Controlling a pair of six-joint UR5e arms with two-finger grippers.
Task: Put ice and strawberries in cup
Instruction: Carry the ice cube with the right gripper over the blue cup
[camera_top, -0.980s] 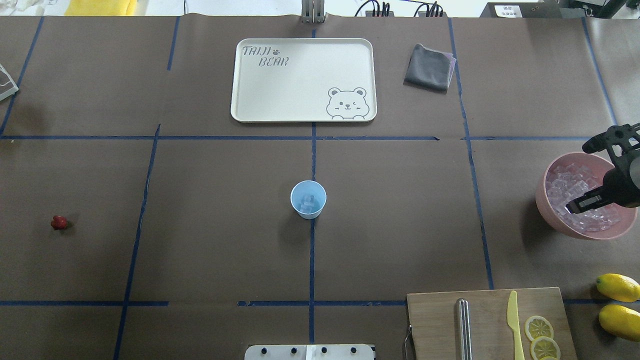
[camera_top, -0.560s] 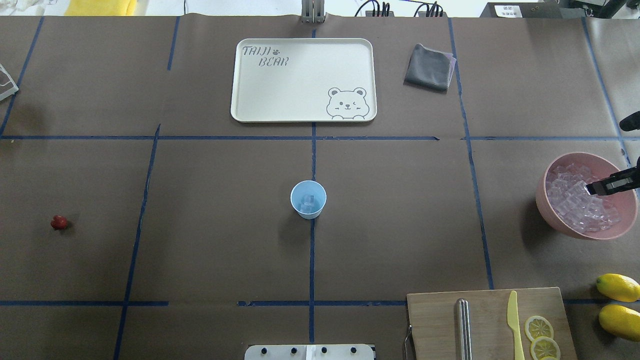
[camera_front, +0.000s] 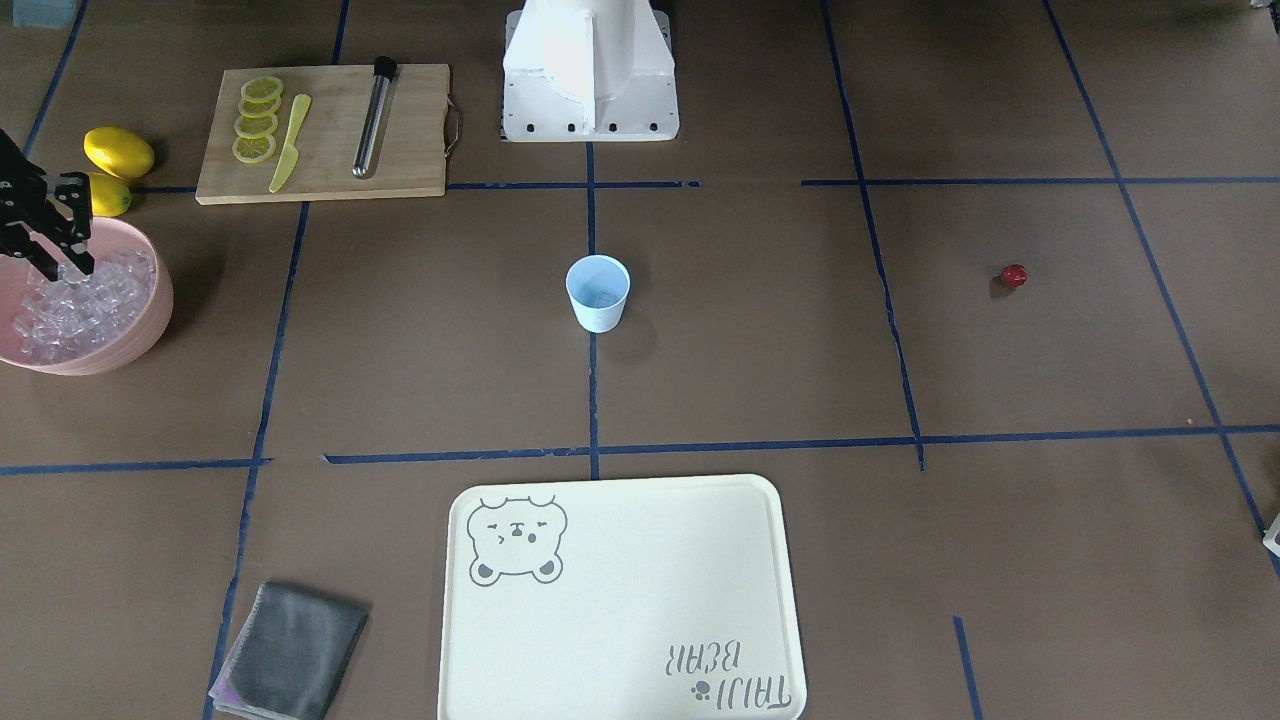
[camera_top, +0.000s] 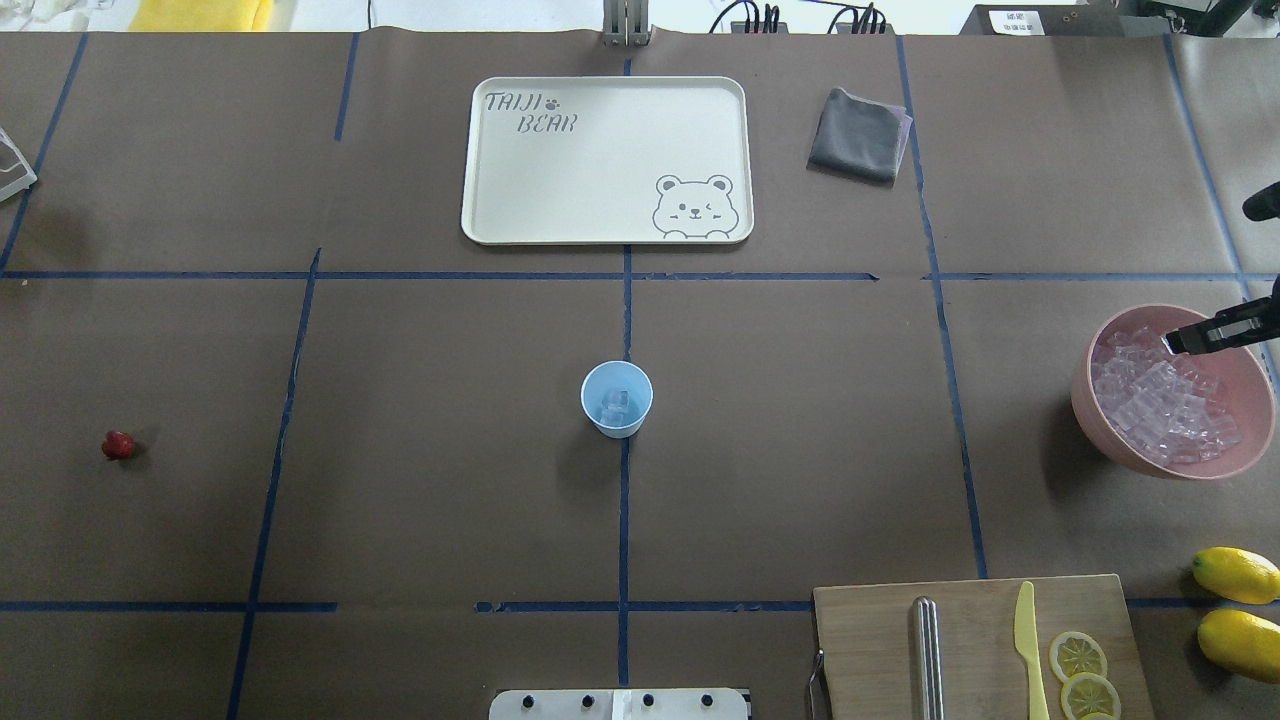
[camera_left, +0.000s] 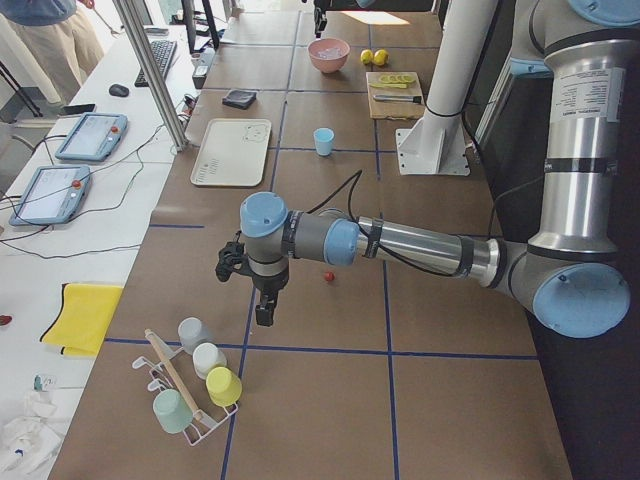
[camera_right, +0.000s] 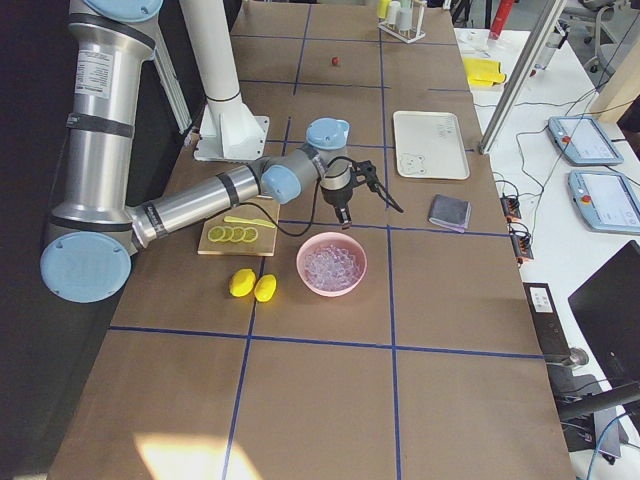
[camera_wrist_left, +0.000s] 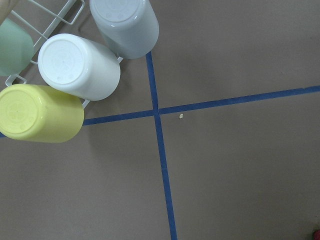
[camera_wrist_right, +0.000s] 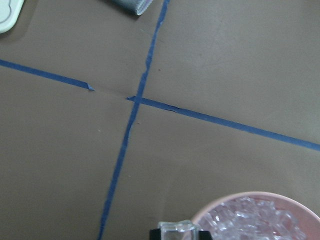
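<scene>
The light-blue cup (camera_top: 617, 400) (camera_front: 598, 292) stands upright at the table's middle with an ice cube inside it. Ice (camera_top: 1160, 405) (camera_front: 80, 305) fills the pink bowl (camera_top: 1088, 410) at the right. My right gripper (camera_top: 1180, 342) (camera_front: 66, 262) hangs over the bowl's far side. In the right wrist view it (camera_wrist_right: 176, 232) is shut on a clear ice cube. The strawberry (camera_top: 118, 445) (camera_front: 1014, 275) lies alone at the far left. My left gripper (camera_left: 262, 308) shows only in the exterior left view, hanging near the cup rack; I cannot tell whether it is open or shut.
A cream tray (camera_top: 480, 200) and a grey cloth (camera_top: 858, 135) lie at the back. A cutting board (camera_top: 880, 640) with lemon slices, a yellow knife and a metal rod sits front right, two lemons (camera_top: 1236, 575) beside it. A rack of upturned cups (camera_wrist_left: 75, 70) stands under the left wrist.
My right gripper has come up out of the ice heap and drawn back toward the bowl's far right rim. The cup and the strawberry have not moved.
</scene>
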